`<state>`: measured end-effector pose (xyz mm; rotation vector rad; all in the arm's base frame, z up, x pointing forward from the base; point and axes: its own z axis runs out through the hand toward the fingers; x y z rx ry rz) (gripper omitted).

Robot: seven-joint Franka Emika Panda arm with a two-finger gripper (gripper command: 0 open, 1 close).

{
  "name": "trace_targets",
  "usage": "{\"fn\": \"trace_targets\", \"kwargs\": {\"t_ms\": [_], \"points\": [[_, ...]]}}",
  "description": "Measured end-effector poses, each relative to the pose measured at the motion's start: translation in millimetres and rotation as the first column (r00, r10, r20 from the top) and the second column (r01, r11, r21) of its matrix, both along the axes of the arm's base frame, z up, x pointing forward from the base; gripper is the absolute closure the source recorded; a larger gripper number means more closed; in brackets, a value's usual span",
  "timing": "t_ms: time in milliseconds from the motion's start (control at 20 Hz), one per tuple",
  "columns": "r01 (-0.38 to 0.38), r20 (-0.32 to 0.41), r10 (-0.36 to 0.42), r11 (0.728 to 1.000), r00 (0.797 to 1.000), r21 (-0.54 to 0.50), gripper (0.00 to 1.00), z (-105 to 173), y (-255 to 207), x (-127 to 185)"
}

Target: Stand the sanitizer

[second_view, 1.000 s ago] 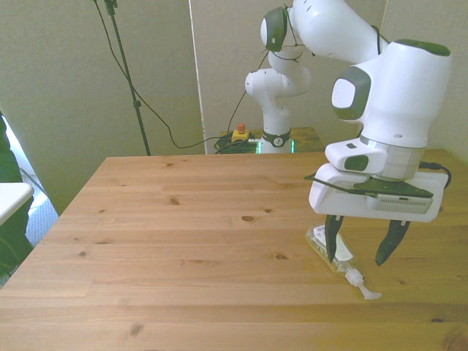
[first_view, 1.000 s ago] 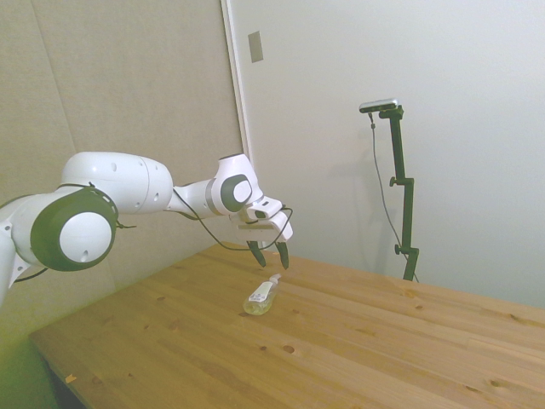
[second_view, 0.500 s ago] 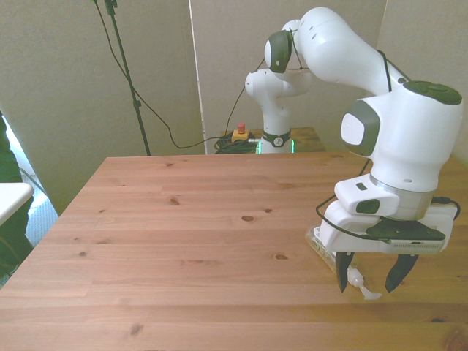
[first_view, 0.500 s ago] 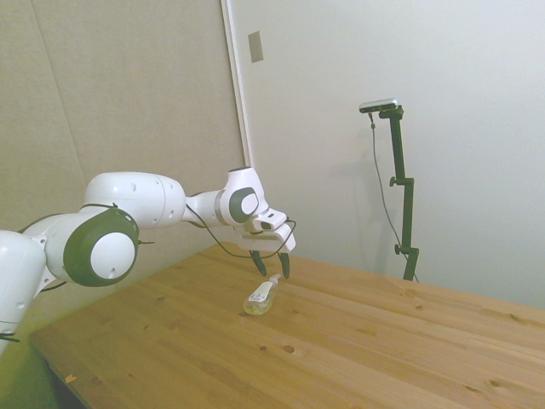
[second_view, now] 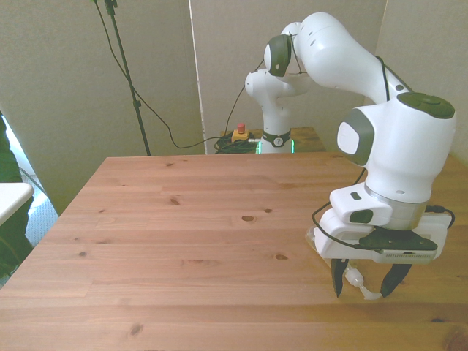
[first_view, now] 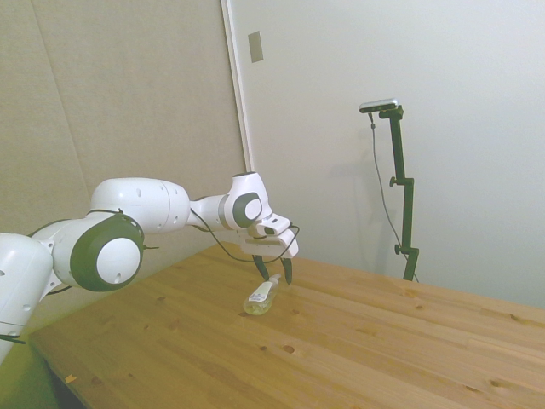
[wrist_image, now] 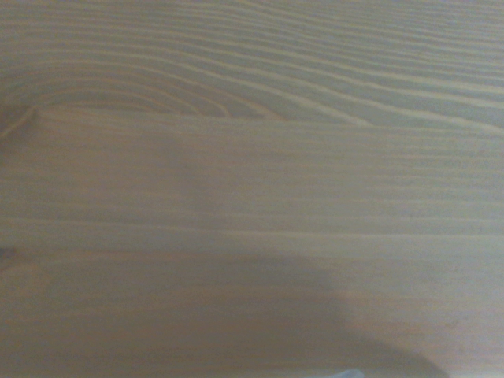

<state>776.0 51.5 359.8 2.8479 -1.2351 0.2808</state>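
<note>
The small clear plastic sanitizer bottle (first_view: 261, 296) with yellowish liquid and a narrow white cap lies flat on its side on the big wooden table (second_view: 183, 241). It is not standing yet. In the front view it is near the front view's right side of the table, and most of its body is hidden behind the robot's hand; only the white cap end (second_view: 357, 280) peeks out low down. The white robot arm's two-finger gripper (second_view: 362, 278) hangs right over that cap end, pointing down. Its two dark fingers (second_view: 337, 276) are spread apart with nothing held, one on each side of the cap, and the tips look very close to the table. In the side view the gripper (first_view: 274, 273) sits over the end of the bottle farther from the camera. The wrist view shows only blurry wood grain, with a pale sliver at one edge that is too fuzzy to name. I think the step now is getting ready to grab the bottle. Next, I think the fingers need to close gently on the cap or neck. Then the arm would have to lift and tip the bottle so its flat bottom rests on the wood. The cap is thin and slippery looking, so the grip should be straight, or the bottle could roll away.
</note>
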Motion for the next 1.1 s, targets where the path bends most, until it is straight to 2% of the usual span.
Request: {"fn": "trace_targets", "kwargs": {"t_ms": [750,1100], "points": [[0.007,-0.013,-0.006,1.000,1.000,0.030,1.00,-2.7,-25.0,-0.5],[0.042,-0.012,-0.042,0.998,0.999,0.048,1.00,-2.1,-35.7,-0.6]]}}
